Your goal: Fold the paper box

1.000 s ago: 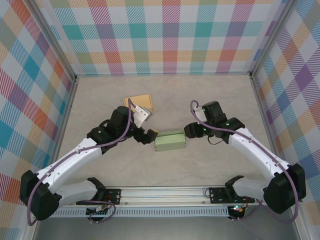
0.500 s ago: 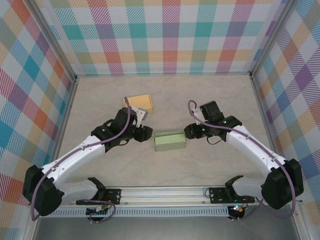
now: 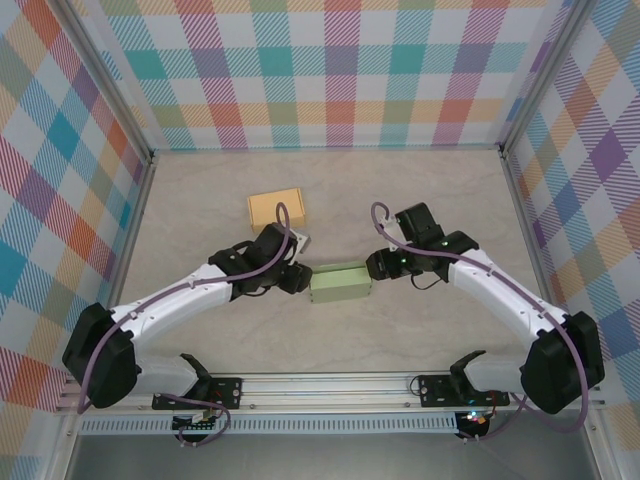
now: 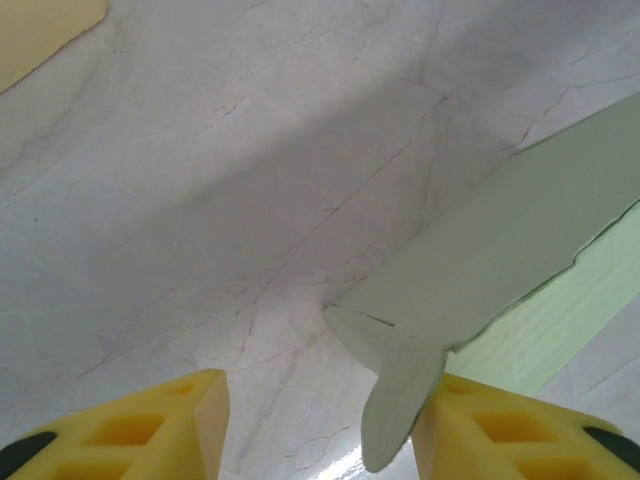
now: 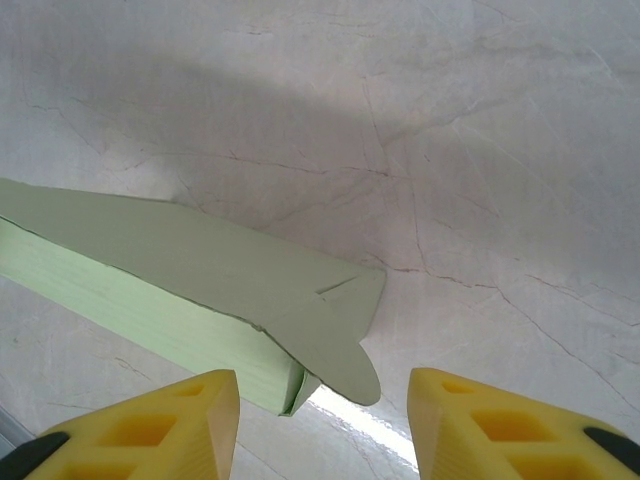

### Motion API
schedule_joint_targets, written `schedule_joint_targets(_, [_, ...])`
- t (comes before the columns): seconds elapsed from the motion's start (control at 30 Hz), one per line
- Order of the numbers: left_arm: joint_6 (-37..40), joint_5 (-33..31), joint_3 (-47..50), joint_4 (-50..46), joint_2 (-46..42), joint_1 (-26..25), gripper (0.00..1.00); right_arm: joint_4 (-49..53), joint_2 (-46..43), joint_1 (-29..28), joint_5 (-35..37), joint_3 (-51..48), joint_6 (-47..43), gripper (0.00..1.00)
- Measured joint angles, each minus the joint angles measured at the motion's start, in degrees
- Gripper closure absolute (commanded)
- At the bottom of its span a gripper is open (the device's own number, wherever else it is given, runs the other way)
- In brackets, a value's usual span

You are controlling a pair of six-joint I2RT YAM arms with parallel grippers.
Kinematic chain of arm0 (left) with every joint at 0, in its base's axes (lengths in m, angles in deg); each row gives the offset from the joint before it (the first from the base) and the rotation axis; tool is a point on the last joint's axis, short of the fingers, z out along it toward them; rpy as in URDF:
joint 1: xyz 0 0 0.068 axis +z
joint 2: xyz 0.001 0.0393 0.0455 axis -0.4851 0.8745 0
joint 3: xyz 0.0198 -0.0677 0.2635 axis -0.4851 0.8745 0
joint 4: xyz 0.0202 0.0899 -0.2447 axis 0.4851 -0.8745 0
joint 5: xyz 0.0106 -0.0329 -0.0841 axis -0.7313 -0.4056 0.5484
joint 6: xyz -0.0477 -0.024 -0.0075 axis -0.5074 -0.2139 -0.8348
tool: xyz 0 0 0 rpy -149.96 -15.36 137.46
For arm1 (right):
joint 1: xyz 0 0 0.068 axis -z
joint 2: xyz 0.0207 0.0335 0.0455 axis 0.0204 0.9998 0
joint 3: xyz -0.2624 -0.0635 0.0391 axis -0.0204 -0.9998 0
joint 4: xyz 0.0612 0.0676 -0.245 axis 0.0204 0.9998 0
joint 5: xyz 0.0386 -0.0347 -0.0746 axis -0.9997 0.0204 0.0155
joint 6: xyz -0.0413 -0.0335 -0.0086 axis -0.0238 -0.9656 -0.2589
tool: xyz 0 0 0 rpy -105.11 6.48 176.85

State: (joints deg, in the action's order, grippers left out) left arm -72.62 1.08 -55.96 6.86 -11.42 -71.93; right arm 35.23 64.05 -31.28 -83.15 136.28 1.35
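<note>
The pale green paper box [image 3: 340,283] lies on its side mid-table, long axis left to right. My left gripper [image 3: 298,277] is at its left end and my right gripper [image 3: 375,265] at its right end. In the left wrist view the box [image 4: 520,240] runs to the upper right, and its rounded end flap [image 4: 400,400] leans on the inner face of the right yellow finger [image 4: 500,430]; the left gripper [image 4: 320,435] is open, the other finger well apart. In the right wrist view the box end [image 5: 150,270] and its loose flap [image 5: 340,350] sit between the jaws of my open right gripper [image 5: 325,430], touching neither finger.
A flat tan cardboard piece [image 3: 275,207] lies behind the left arm, its corner also at the top left of the left wrist view [image 4: 40,30]. Checked walls enclose the marbled table [image 3: 430,190] on three sides. The arm bases and rail run along the near edge.
My left gripper has turned and come down to the box's left end and its jaws have narrowed. The right gripper has edged slightly closer to the right end.
</note>
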Motion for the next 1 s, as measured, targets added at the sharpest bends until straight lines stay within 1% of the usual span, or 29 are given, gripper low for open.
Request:
schedule_joint_targets(0.07, [0.0, -0.4, -0.5, -0.2, 0.5, -0.4, 0.58, 0.0, 0.5, -0.2, 0.0, 0.0, 0.0, 0.54])
schedule_joint_targets(0.23, [-0.4, -1.5, -1.7, -0.3, 1.4, -1.2, 0.66, -0.3, 1.4, -0.8, 0.0, 0.0, 0.4, 0.58])
schedule_joint_targets(0.47, [-2.3, -2.0, -2.6, -0.3, 2.4, -1.9, 0.78, -0.4, 2.0, -1.8, 0.0, 0.5, 1.6, 0.70])
schedule_joint_targets(0.53, [-3.3, -2.1, -2.6, -0.3, 2.9, -2.1, 0.82, -0.4, 2.1, -2.1, 0.0, 1.0, 2.3, 0.72])
schedule_joint_targets(0.77, [-7.5, -2.1, -2.9, -0.4, 3.9, -2.5, 0.89, -0.3, 2.7, -4.0, 0.1, 2.6, 5.8, 0.74])
schedule_joint_targets(1.0, [-10.7, -2.7, -3.2, -0.4, 3.9, -3.5, 0.94, 1.2, 2.8, -5.6, 2.1, 3.3, 10.1, 0.76])
